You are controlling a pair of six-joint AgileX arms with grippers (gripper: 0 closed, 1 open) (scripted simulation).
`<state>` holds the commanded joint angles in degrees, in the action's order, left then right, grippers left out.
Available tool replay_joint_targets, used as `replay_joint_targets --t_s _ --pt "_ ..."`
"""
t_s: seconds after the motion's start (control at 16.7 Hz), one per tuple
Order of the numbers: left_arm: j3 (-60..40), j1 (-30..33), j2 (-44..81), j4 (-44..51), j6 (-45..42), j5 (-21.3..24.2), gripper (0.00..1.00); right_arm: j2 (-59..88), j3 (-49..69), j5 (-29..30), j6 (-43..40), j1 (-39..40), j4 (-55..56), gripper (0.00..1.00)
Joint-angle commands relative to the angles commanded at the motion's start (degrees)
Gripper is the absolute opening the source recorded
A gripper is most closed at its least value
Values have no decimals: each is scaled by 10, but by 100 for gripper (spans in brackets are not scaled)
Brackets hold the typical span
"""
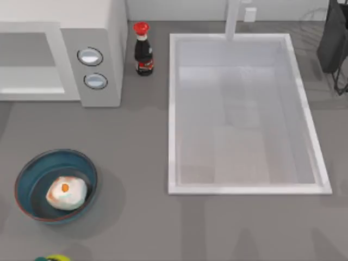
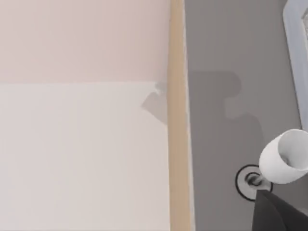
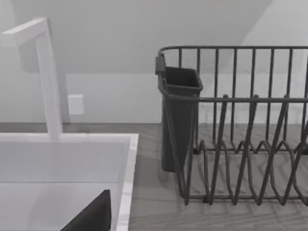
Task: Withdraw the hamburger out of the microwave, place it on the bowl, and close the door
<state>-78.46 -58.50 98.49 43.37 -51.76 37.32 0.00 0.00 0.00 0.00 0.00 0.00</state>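
The left end effector (image 2: 281, 214) is just a dark wedge in the lower right corner of the left wrist view, and I cannot tell whether it is apart or together. The right end effector (image 3: 91, 216) is a dark sliver at the bottom edge of the right wrist view, and its state is equally unclear. That camera looks over the sink (image 3: 126, 159) toward a wire dish rack (image 3: 240, 125), so I judge the right arm to be parked near the upper right of the top view.

The hamburger (image 1: 66, 193) is in the lower left of the top view. It sits inside the bowl (image 1: 24, 179), slightly toward the bowl's near side, on the tabletop (image 1: 141, 163).

I expect the hamburger to be light and soft, easy to crush and likely to split into layers. If I had to lift it again, I would take it across the sides of the bun with a light squeeze.

The microwave (image 1: 103, 27) fills the upper left. Its door (image 1: 30, 65) is not flush with the front panel, so I judge it still open. It should behave as a stiff hinged panel, best pushed near its free edge. A dark bottle (image 1: 143, 51) stands just beside the microwave, so any swing there needs care.
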Motion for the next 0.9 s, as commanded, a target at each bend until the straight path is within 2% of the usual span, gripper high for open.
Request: replay_joint_targets --t_s 0.18,0.54,0.9 --pt "-17 -18 26 6 -13 12 0 0 0 0 0 0 0 100" --pt "-7 -16 28 -5 -13 11 0 0 0 0 0 0 0 100" --pt "88 -18 72 -154 -15 13 0 0 0 0 0 0 0 100"
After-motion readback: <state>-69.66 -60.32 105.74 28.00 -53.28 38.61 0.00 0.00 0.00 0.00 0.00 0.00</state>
